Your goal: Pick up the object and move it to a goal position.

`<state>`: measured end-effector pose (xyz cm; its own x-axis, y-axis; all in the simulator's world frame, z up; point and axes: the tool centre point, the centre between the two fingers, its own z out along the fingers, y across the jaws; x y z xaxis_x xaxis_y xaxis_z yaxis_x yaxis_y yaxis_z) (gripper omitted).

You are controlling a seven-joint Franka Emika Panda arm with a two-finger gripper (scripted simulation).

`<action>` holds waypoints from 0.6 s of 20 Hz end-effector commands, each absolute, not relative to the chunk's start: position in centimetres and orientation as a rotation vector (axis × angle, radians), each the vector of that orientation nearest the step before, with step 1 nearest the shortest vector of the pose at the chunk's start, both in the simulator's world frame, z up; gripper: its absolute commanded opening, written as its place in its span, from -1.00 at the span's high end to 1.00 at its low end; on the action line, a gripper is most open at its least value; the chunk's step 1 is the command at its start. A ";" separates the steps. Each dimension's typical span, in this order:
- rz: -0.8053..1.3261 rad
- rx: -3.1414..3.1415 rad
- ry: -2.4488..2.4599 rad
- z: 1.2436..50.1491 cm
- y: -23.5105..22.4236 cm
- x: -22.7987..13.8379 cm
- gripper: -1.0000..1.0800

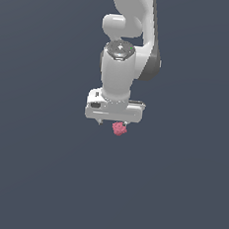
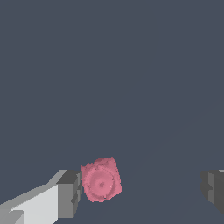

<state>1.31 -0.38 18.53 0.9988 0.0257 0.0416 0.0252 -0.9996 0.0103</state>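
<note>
I've got the claw [image 1: 113, 122] hanging straight down under the white Panda arm [image 1: 122, 62], and in the wrist view its fingers [image 2: 69, 192] stand wide apart w/ nothing clamped between them. The pinkish-red berry-like blob [image 2: 101, 180] sits in that gap but way off centre: it's touching or just about touching one grey finger pad, while the other finger [image 2: 212, 187] is well apart from it. In the exterior view the blob [image 1: 119, 128] peeks out just below the claw's body, roughly at 5 o'clock from the claw's midpoint. Whether it rests on the dark grey tabletop [image 1: 41, 179] I can't confirm, no shadow or edge to go by, though I'd guess so. Handling, my read only: it's tiny and much narrower than the claw, so prob. very light; the bumpy, rounded skin means few flat contact spots, so it could roll or squirt out sideways when squeezed. Stiffness I can't judge from a render. I'd take hold across its widest middle, pads on opposite sides, and I'd re-centre first, since closing from this offset would likely shove the blob along before the far finger arrives. Goal pos isn't visible in either view.
</note>
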 end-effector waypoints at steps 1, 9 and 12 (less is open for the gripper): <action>0.065 3.131 0.040 18.5 -0.4 1.3 -0.92; 0.016 3.141 0.031 18.2 -1.5 0.6 -0.92; 0.010 3.143 0.031 18.1 -1.7 0.6 -0.92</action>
<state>0.61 -1.63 18.12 0.9998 0.0192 0.0090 0.0192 -0.9998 0.0000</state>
